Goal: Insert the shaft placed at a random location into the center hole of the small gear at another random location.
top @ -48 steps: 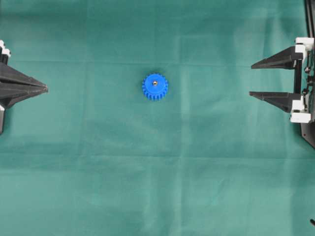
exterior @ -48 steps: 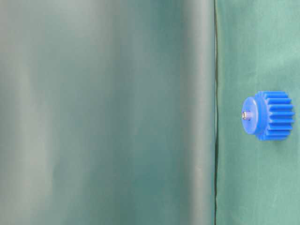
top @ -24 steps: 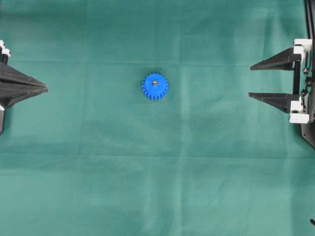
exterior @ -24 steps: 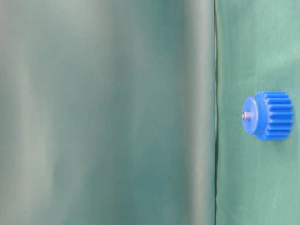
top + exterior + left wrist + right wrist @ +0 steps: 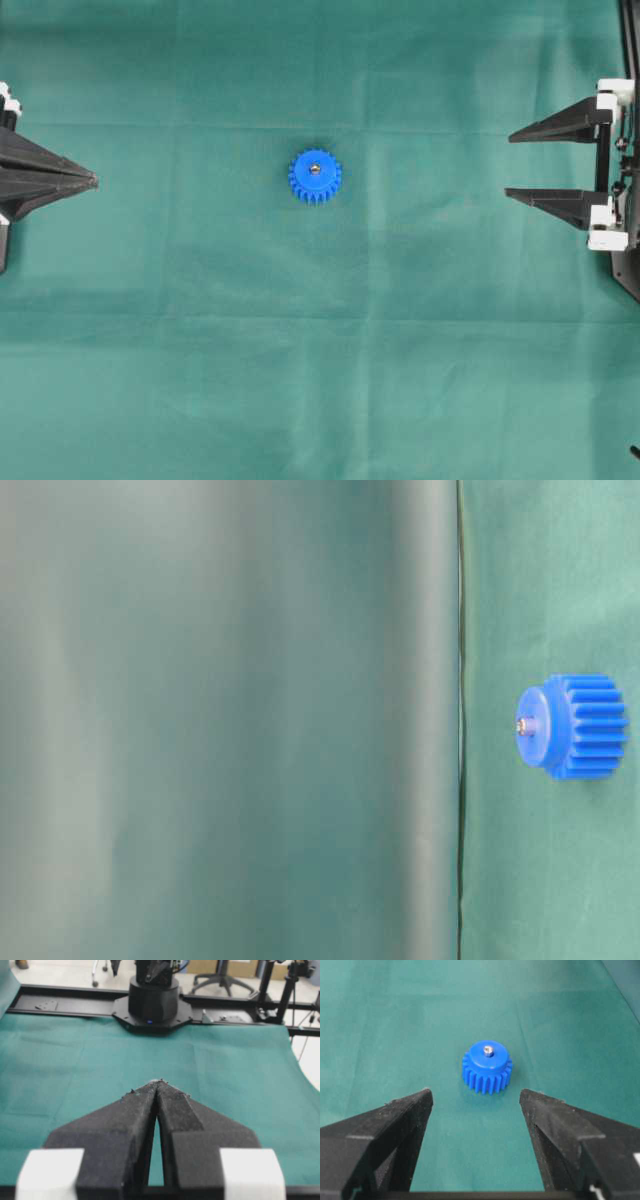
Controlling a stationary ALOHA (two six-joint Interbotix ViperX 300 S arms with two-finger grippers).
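Note:
The small blue gear (image 5: 315, 177) lies flat on the green cloth, a little above the table's middle. The silvery shaft (image 5: 314, 168) stands in its center hole, its shiny end just above the hub; the hole itself is filled and hidden. The gear (image 5: 487, 1066) and shaft (image 5: 488, 1051) also show in the right wrist view, and in the table-level view (image 5: 573, 726). My left gripper (image 5: 93, 181) is shut and empty at the far left edge. My right gripper (image 5: 510, 163) is open and empty at the far right, well away from the gear.
Green cloth (image 5: 320, 380) covers the whole table. The base of the opposite arm (image 5: 152, 1000) stands at the cloth's far edge in the left wrist view. A blurred green fold (image 5: 230, 720) fills the left of the table-level view.
The right gripper has hardly moved. The gear, the shaft and the left gripper have not moved.

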